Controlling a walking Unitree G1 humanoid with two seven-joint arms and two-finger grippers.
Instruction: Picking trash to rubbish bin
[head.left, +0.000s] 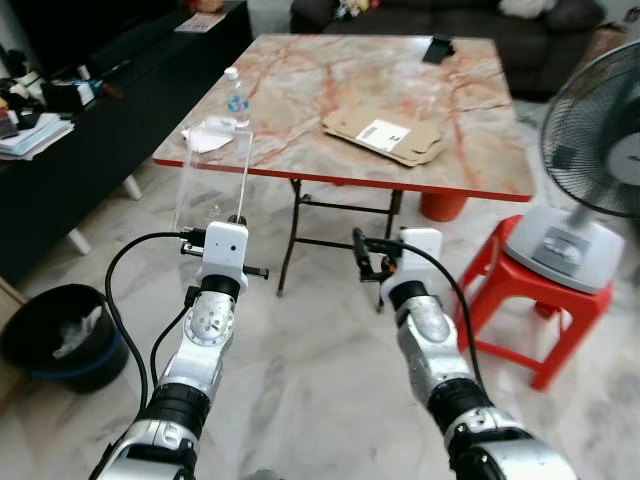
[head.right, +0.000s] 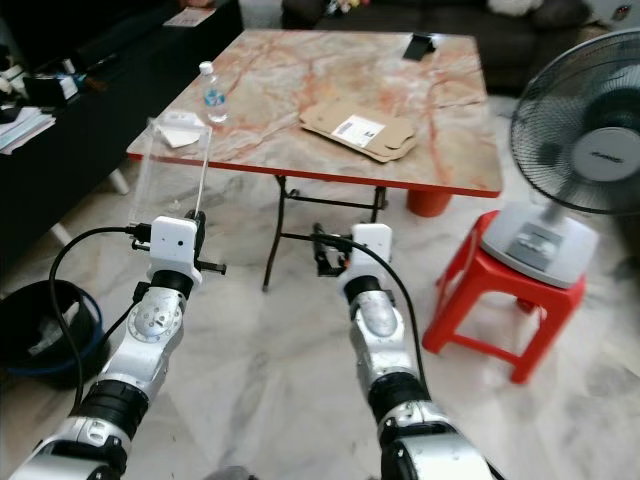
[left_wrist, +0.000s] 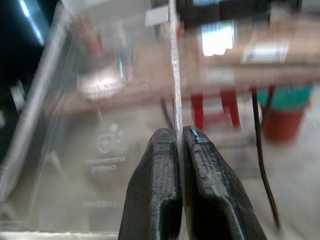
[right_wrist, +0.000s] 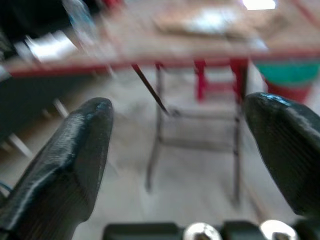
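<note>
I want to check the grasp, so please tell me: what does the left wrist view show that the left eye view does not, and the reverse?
The left wrist view alone shows the left gripper closed on the edge of the clear plastic box, with faint printed text on its wall. The left eye view alone shows the black rubbish bin on the floor to the robot's left, the fan, and the open right gripper. Both show the box, the marble table and the red stool.

Bin (head.left: 60, 335) left of table (head.left: 480, 150); stool (head.left: 540, 300) and fan (head.left: 590, 150) right.
</note>
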